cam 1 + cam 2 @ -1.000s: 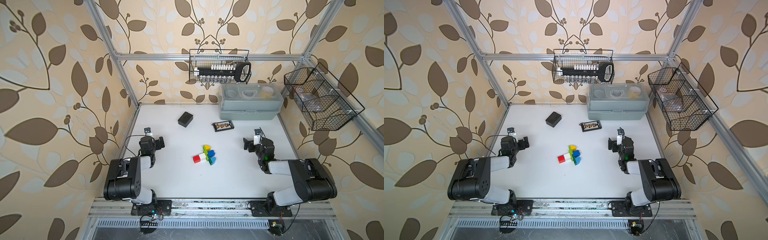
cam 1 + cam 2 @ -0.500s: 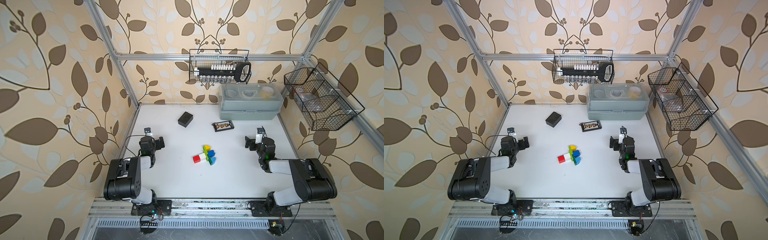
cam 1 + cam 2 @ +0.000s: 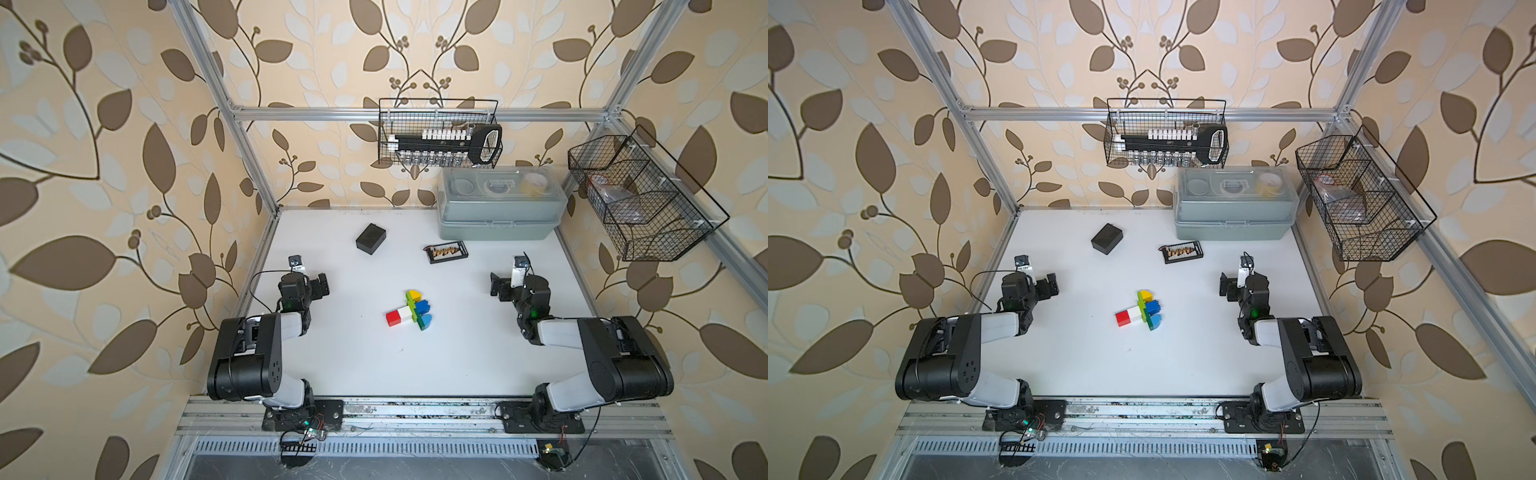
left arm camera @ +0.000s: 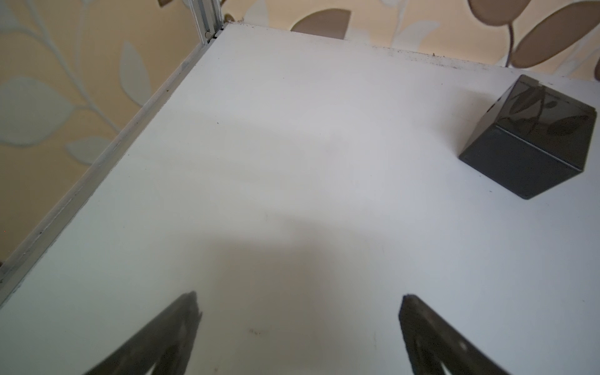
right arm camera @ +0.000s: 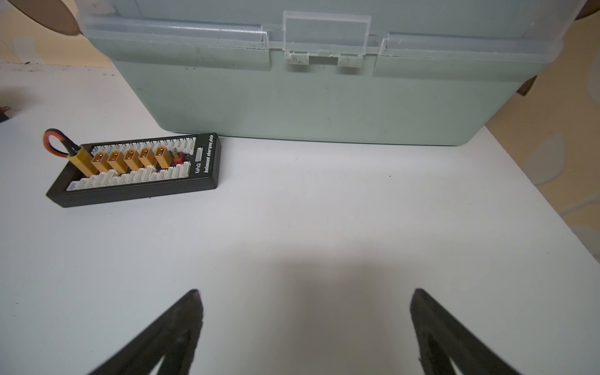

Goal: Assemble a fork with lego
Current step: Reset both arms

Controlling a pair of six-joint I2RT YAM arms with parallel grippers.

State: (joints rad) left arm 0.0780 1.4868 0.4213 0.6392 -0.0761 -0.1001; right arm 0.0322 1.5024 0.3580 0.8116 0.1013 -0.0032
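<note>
As the fork [image 3: 409, 313] [image 3: 1139, 311] lies joined at the middle of the table [image 3: 374, 365], with its red-and-white stem toward the left edge and its green crossbar and yellow, blue and light-blue prongs toward the right edge, the assembly reads as complete and the step in hand as parking clear. Left gripper [image 4: 298, 305]: near the left edge, jaws spread wide, empty, over bare table. Right gripper [image 5: 305, 302]: near the right edge, jaws spread wide, empty, facing the far edge. To do the step well, keep both arms to their own edges and make no sweep across the middle. Any check press on the bricks should come straight down onto the studs. Open room: broad bare table all round the fork, widest toward the near edge. Obstacles sit along the far edge only: the black box [image 3: 370, 238] toward the far-left, the charging board [image 5: 136, 168] just before the lidded box [image 5: 324, 97] at the far-right corner.
</note>
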